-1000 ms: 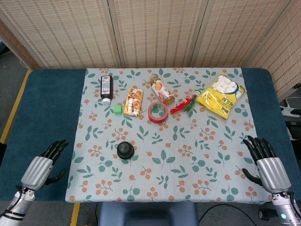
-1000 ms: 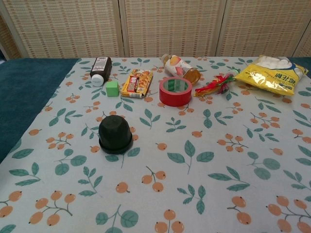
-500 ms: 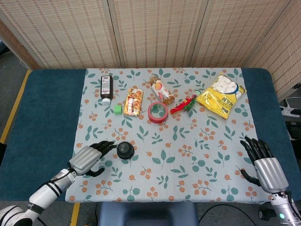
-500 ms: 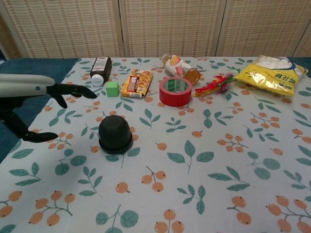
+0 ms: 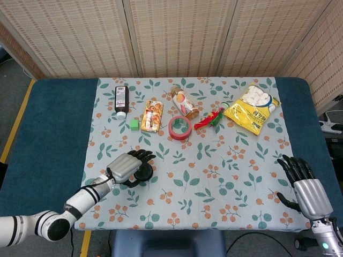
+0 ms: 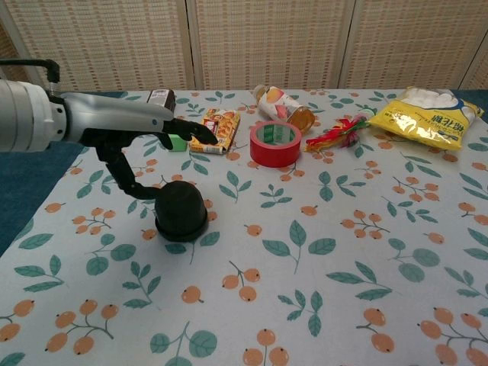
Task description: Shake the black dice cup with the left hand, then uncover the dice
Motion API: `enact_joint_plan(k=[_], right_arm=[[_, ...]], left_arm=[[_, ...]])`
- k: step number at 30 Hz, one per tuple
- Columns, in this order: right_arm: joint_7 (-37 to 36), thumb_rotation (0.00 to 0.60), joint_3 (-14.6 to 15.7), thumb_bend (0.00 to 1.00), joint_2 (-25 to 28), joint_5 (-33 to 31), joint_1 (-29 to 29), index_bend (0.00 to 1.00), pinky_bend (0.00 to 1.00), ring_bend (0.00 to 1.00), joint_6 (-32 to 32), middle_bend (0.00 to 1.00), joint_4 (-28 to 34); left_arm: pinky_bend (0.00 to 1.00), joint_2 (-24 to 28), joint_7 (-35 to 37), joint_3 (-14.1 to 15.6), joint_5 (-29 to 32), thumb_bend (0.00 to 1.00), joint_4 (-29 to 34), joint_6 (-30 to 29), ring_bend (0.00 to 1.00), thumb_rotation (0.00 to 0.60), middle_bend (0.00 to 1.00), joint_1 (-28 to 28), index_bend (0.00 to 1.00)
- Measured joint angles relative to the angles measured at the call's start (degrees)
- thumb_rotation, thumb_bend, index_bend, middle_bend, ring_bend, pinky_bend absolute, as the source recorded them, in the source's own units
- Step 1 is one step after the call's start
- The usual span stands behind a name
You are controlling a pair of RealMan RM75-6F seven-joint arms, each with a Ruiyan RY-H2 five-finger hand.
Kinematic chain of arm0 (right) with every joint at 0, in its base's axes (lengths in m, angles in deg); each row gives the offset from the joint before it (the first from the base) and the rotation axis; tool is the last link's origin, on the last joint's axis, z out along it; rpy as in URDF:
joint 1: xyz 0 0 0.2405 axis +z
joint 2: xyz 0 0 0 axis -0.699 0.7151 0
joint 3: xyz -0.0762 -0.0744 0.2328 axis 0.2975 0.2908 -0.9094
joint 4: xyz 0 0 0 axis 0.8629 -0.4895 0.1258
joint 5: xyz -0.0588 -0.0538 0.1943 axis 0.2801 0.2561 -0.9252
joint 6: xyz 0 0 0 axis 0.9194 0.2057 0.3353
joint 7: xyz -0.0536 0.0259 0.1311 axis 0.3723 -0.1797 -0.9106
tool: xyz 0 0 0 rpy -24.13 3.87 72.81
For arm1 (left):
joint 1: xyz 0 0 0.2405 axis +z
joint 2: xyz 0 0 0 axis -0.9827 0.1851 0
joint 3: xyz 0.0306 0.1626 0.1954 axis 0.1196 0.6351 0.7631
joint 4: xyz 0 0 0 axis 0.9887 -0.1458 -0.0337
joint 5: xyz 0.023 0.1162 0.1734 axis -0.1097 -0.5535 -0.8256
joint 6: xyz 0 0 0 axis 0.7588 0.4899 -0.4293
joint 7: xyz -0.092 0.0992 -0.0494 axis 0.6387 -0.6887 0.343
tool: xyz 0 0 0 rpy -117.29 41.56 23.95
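- Since 0.5 s ago, left hand [image 5: 126,166] has advanced from beside the black dice cup [image 6: 181,210] to directly over it; right hand and all table items unchanged in position.
- Left hand: fingers [image 6: 191,131] extended and spread above the cup's top, thumb reaching down at the cup's left flank. Whether the thumb touches the cup cannot be told. Nothing grasped; hand released.
- Black dice cup: mouth down on the floral tablecloth [image 5: 230,176], left of centre and towards the near edge, well apart from the other items. Partly hidden under the hand in the head view.
- Far row, left to right: dark bottle [image 5: 121,100] lying flat with white cap towards the robot; small green cube [image 5: 134,124]; orange snack box [image 5: 152,115] just beside the cube; patterned bottle [image 5: 184,101] lying on its side; red tape roll [image 5: 180,128] near that bottle; red and green bundle [image 5: 211,118], nature unclear; yellow bag of white marshmallows [image 5: 253,106].
- Right hand [image 5: 304,187]: at the near right edge, over the blue table surface [image 5: 53,128], fingers apart, holding nothing.
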Motion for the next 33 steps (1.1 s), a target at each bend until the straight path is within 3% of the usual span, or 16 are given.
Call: enact_joint_plan(k=[6, 16, 22, 33], right_arm=[[-0.8, 0.600, -0.2, 0.17, 0.2, 0.2, -0.2, 0.00, 0.00, 0.00, -0.4, 0.00, -0.2], [-1.7, 0.600, -0.2, 0.17, 0.5, -0.1, 0.2, 0.00, 0.00, 0.00, 0.4, 0.00, -0.3], [-2.0, 0.600, 0.0, 0.17, 0.6, 0.1, 0.4, 0.00, 0.00, 0.00, 0.9, 0.00, -0.4], [-2.2, 0.600, 0.2, 0.17, 0.8, 0.1, 0.5, 0.00, 0.00, 0.00, 1.2, 0.00, -0.1]], left_arm=[[0.13, -2.6, -2.4, 2.1, 8.1, 0.34, -3.2, 1.6, 0.00, 0.600, 0.00, -6.0, 0.00], [0.14, -5.9, -4.6, 8.1, 18.7, 0.34, -8.4, 4.0, 0.00, 0.600, 0.00, -14.9, 0.00], [0.16, -7.9, -5.8, 11.7, 22.6, 0.34, -10.0, 3.6, 0.00, 0.600, 0.00, -18.7, 0.00], [0.18, -9.7, -7.0, 14.4, 26.1, 0.34, -12.0, 1.2, 0.00, 0.600, 0.00, -22.7, 0.00]])
